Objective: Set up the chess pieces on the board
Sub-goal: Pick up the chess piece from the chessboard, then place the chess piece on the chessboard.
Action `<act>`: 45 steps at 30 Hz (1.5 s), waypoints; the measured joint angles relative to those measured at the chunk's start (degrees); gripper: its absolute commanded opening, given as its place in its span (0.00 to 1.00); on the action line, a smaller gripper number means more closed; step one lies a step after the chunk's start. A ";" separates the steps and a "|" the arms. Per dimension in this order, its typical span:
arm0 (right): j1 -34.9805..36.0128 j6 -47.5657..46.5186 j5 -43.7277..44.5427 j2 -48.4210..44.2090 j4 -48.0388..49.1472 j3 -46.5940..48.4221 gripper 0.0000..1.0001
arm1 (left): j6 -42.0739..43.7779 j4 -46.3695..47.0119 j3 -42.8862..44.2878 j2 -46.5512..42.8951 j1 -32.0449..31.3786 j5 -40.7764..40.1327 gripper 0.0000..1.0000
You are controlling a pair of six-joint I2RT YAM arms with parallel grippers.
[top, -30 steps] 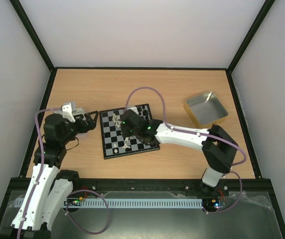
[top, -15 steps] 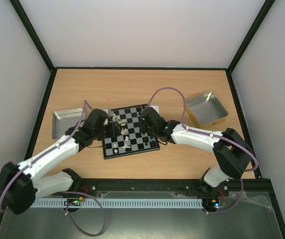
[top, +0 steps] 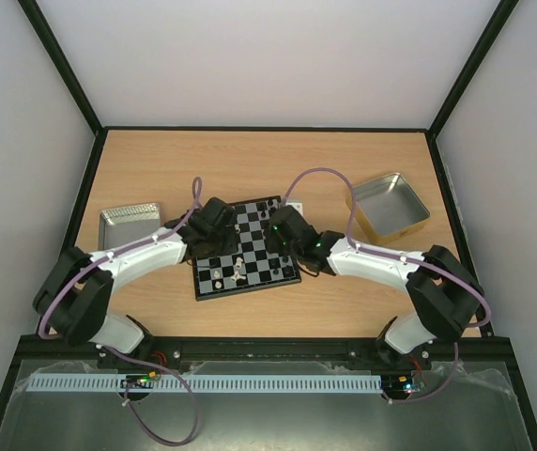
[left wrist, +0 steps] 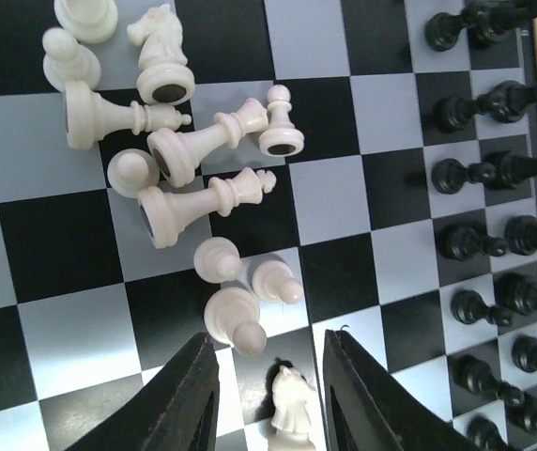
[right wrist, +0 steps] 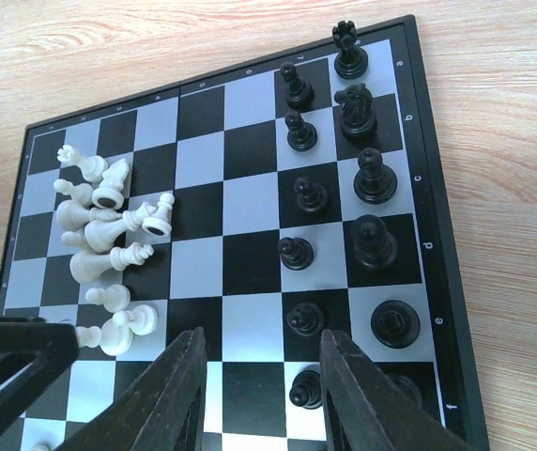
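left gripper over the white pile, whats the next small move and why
Probably close the left gripper on the white knight and lift it. Its fingers straddle that knight with gaps showing, and the white pieces lie heaped mid-board, while the black pieces stand lined up.

Wooden table (top: 156,160), black-framed white walls (top: 268,56), even light.

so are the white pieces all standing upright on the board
No, in the left wrist view several white pieces lie toppled on their sides in a heap on the board.
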 measured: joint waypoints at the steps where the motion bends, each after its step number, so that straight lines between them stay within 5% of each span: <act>1: 0.00 -0.09 0.00 -0.22 0.04 -0.11 0.33 | -0.11 0.13 0.31 1.03 0.00 0.00 0.30; 7: 0.00 -0.22 0.00 -1.55 0.48 -0.72 0.32 | -0.70 0.26 1.64 4.28 0.00 -0.17 0.25; 15: -0.02 -0.37 0.00 -1.79 0.79 -1.20 0.32 | -1.09 0.33 1.77 5.92 -0.02 -1.53 0.07; 45: -0.11 -0.31 -1.64 -2.54 0.92 -1.38 0.32 | -2.69 -13.86 -5.27 -6.78 -0.15 -7.48 0.06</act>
